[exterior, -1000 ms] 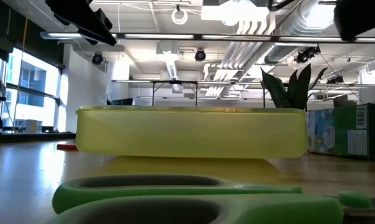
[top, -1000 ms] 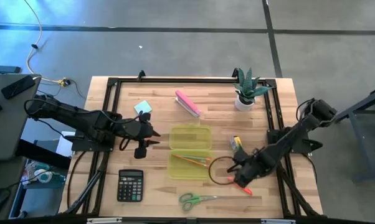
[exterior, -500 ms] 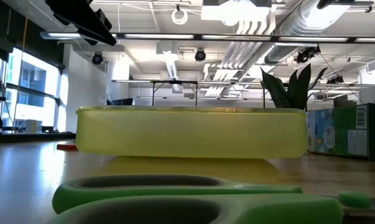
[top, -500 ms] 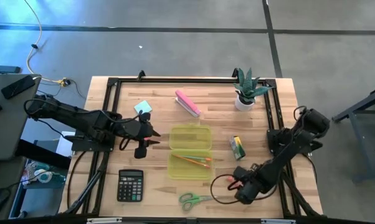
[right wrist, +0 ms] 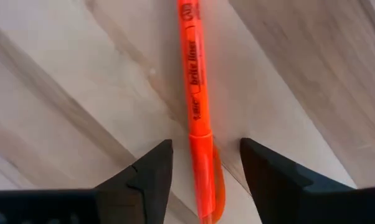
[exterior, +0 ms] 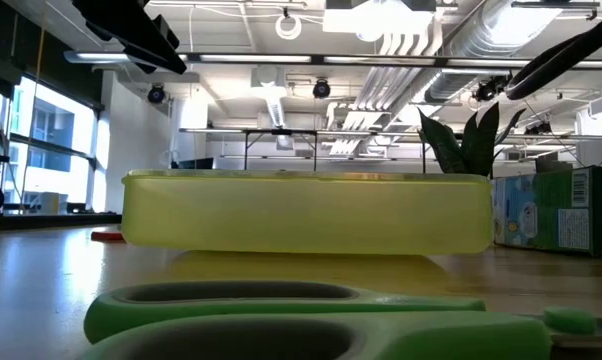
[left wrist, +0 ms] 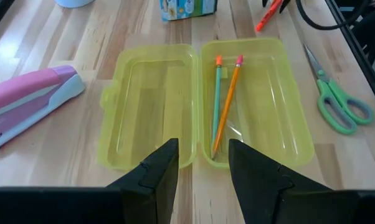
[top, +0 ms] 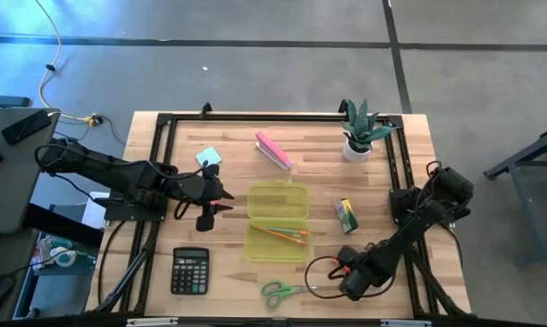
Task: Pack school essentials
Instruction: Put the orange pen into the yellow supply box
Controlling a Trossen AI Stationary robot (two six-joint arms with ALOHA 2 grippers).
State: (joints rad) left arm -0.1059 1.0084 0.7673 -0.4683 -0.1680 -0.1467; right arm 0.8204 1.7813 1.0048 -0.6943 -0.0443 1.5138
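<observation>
Right gripper point(right wrist: 203, 168) sits low over the highlighter point(right wrist: 197, 93), fingers spread with the orange barrel running lengthwise between them, not pinched yet; my read is a straight drop and close is all it needs. The barrel's long axis lines up with the wrist's forward direction, so the jaws cross it squarely. Landmark is the yellow case point(top: 277, 222), lying open with two pencils point(left wrist: 225, 102) in the half nearer the front edge. The highlighter is off the case's front-right corner, close to the table's front edge, so little slack on that side. Scissors point(top: 285, 292) lie just in front of the case, crayon box point(top: 347, 215) right of it, note pad point(top: 209, 156) beyond its far-left corner. Left gripper point(left wrist: 203, 168) waits left of the case, fingers apart, holding nothing, well off from the highlighter. Room from highlighter to case looks open.
</observation>
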